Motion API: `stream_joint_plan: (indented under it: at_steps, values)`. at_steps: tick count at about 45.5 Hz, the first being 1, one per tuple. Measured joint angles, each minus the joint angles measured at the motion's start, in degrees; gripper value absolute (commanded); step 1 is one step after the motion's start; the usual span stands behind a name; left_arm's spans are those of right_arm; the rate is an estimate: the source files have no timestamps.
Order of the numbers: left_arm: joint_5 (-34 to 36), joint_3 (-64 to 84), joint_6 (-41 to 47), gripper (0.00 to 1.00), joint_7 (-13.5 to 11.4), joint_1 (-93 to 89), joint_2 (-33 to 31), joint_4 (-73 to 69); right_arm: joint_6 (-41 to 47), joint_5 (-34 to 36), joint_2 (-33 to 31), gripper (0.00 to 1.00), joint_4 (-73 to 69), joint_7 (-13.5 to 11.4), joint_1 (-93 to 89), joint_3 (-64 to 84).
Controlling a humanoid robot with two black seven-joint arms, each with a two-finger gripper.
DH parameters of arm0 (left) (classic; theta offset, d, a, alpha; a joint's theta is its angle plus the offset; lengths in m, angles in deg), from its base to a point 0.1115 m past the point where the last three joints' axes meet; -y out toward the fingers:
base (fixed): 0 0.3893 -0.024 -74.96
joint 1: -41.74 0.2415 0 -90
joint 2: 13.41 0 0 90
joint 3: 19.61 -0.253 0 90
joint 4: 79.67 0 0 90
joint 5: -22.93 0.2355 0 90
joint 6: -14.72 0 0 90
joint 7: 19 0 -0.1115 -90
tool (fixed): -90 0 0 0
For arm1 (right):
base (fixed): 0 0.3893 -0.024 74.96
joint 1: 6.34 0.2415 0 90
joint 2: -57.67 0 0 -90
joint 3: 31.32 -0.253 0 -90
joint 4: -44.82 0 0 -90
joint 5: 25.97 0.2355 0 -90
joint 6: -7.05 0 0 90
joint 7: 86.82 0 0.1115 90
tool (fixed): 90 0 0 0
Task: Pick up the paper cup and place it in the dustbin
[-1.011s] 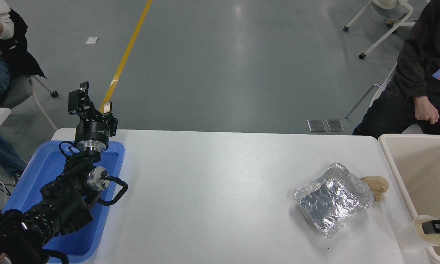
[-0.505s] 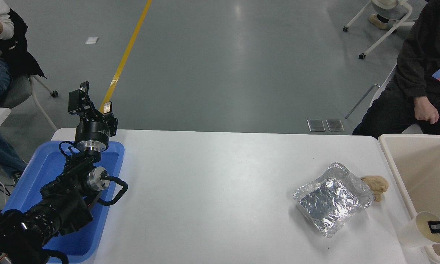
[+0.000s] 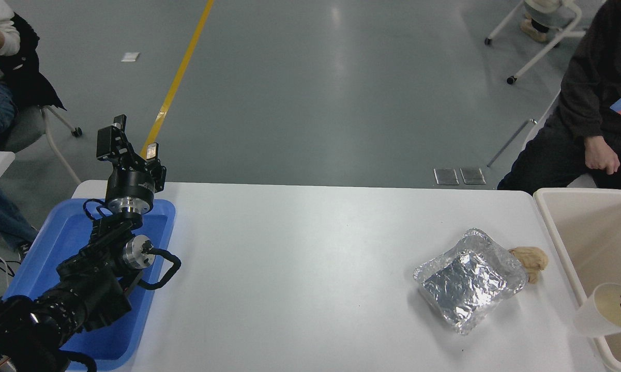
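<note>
Where smooth beige dustbin (image 3: 553,227) rims curve, tapered paper cup (image 3: 597,310) tilts.

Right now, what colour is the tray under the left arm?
Blue, a plain shallow plastic tray, clearest in the head view.

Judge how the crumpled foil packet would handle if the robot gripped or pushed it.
The foil packet looks thin and already wrinkled, so it would probably dent under a grip rather than stay stiff. It lies flat and wide on the table, so a push would likely slide it, not roll it. Weight cannot be judged.
</note>
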Motion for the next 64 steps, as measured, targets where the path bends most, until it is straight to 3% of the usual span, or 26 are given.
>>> stream_joint_plan:
  at_steps: [12,23,45,64]
  values:
    - [0.0,0.0,0.0,1.00,0.0,0.0,0.0,0.0,13.2,-3.7,-4.7,0.00,-2.6,-0.3,15.1,0.1]
    - [0.0,0.0,0.0,1.00,0.0,0.0,0.0,0.0,19.6,-6.9,-5.7,0.00,-3.7,-0.6,26.6,0.2]
    - [0.0,0.0,0.0,1.00,0.0,0.0,-0.1,0.0,22.1,-12.1,-4.7,0.00,-4.2,-0.8,35.9,0.1]
    - [0.0,0.0,0.0,1.00,0.0,0.0,-0.1,0.0,22.4,-16.9,-4.6,0.00,1.4,-0.4,31.2,0.0]
